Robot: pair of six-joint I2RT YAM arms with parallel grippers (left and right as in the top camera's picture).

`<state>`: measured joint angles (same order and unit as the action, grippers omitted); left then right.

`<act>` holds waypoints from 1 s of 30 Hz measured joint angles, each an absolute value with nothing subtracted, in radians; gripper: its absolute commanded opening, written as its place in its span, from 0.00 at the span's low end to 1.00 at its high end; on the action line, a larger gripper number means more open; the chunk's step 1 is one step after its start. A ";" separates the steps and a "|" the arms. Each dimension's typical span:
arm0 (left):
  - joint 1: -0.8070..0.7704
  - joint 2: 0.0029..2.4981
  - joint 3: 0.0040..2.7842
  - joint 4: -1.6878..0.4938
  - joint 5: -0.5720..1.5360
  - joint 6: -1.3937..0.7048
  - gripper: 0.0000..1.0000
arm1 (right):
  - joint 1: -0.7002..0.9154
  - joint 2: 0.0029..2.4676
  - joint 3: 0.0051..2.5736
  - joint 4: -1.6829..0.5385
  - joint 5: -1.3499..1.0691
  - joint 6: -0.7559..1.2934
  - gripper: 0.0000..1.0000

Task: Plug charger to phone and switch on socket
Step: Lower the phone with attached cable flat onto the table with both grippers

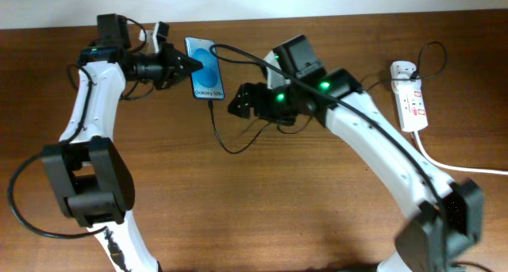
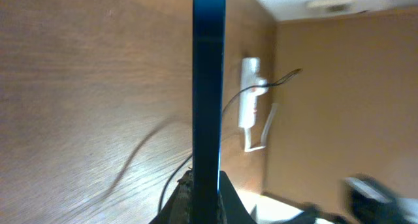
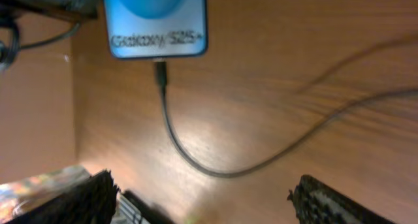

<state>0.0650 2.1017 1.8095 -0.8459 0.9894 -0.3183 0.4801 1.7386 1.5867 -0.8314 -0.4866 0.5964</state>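
The phone (image 1: pixel 205 67) has its blue screen facing up at the back of the table. My left gripper (image 1: pixel 189 64) is shut on its left long edge. The left wrist view shows the phone (image 2: pixel 208 87) edge-on, running up from between the fingers of that gripper (image 2: pixel 208 208). The charger (image 3: pixel 196 162) is a thin black cable whose connector tip (image 3: pixel 160 74) sits in the phone's (image 3: pixel 155 21) bottom edge. From there the charger (image 1: pixel 216 129) loops toward me. My right gripper (image 1: pixel 236 103) hangs open just right of the plugged tip, and in its wrist view that gripper (image 3: pixel 202 194) holds nothing. The socket (image 1: pixel 410 97) lies at the far right.
A thick white cord (image 1: pixel 444 165) runs from the socket toward the right edge. In the left wrist view the socket (image 2: pixel 249 103) lies beyond the phone. My right arm (image 1: pixel 373 137) stretches across the table between the phone and the socket.
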 measured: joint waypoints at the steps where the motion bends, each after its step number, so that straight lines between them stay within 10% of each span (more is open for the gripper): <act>1: 0.050 2.102 1.810 -0.873 0.943 -0.305 0.00 | 0.478 1.690 1.587 -0.868 -0.443 0.593 0.95; 9: -0.128 2.103 1.755 -0.962 0.568 -0.250 0.00 | 0.323 1.281 1.589 -1.132 -0.270 0.514 0.95; 30: -0.277 2.142 1.648 -0.776 0.871 -0.209 0.00 | 0.287 1.374 1.590 -1.189 -0.258 0.463 0.95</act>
